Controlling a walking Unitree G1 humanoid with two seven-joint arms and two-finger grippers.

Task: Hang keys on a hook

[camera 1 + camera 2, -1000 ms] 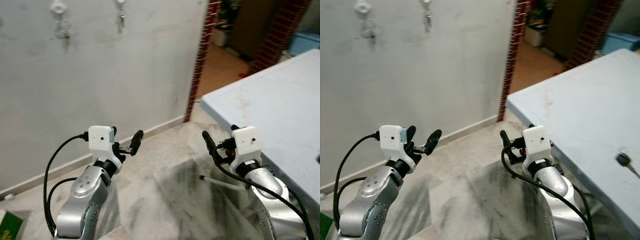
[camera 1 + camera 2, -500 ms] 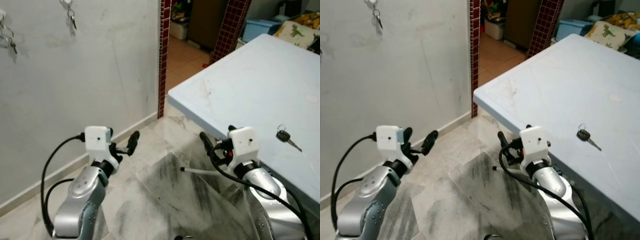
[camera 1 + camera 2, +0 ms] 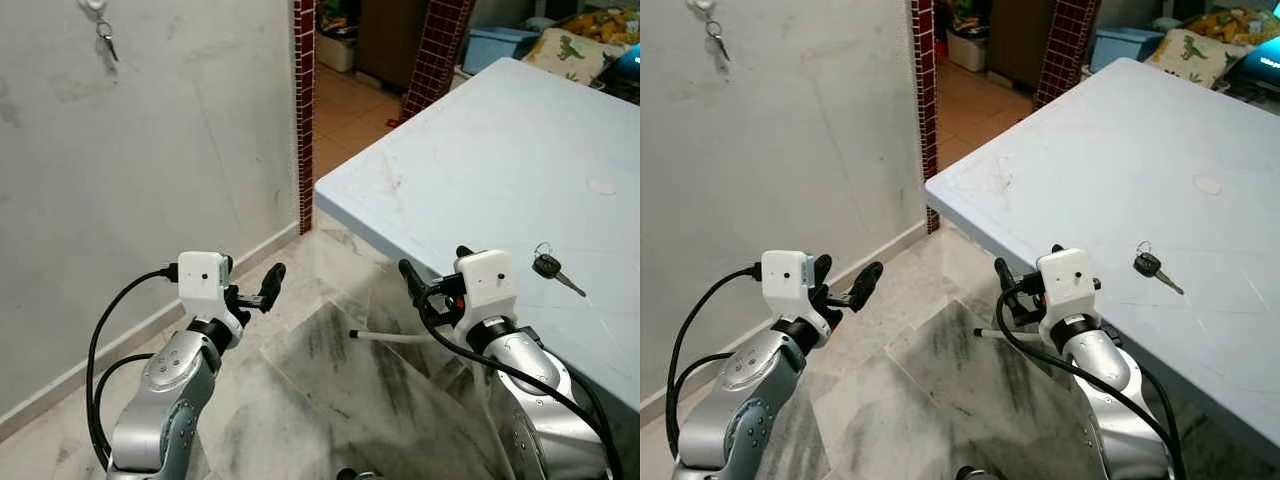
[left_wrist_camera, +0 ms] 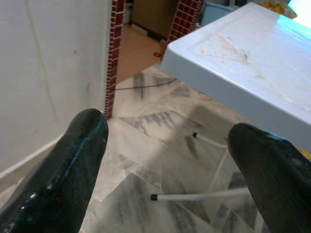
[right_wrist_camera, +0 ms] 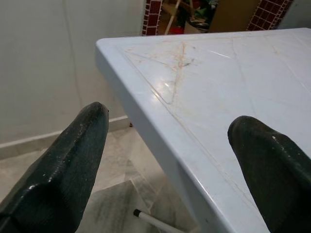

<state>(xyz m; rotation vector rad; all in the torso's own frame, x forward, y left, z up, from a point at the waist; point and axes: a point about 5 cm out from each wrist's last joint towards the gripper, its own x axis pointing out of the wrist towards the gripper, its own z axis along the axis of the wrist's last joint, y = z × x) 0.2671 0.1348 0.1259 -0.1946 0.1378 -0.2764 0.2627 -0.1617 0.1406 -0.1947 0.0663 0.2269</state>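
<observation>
A pale blue table (image 3: 500, 130) stands beside a white wall (image 3: 150, 150) with a hook (image 3: 97, 5) high up. The left gripper (image 4: 167, 160) and right gripper (image 5: 170, 160) hover spread and empty, the right one at the table's near edge. The keys (image 3: 548, 267) lie on the tabletop close to that edge, near the right gripper.

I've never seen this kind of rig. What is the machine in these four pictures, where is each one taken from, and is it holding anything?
It is a walking robot with two silver arms. Two pictures come from cameras in its head, looking down at its own arms. The other two come from cameras on each wrist, looking out between that gripper's two black fingers. The left gripper is open over the marble floor. The right gripper is open too, at the edge of a pale blue table. Neither holds anything. A key on a ring lies on the table. More keys hang from a hook on the wall.
</observation>
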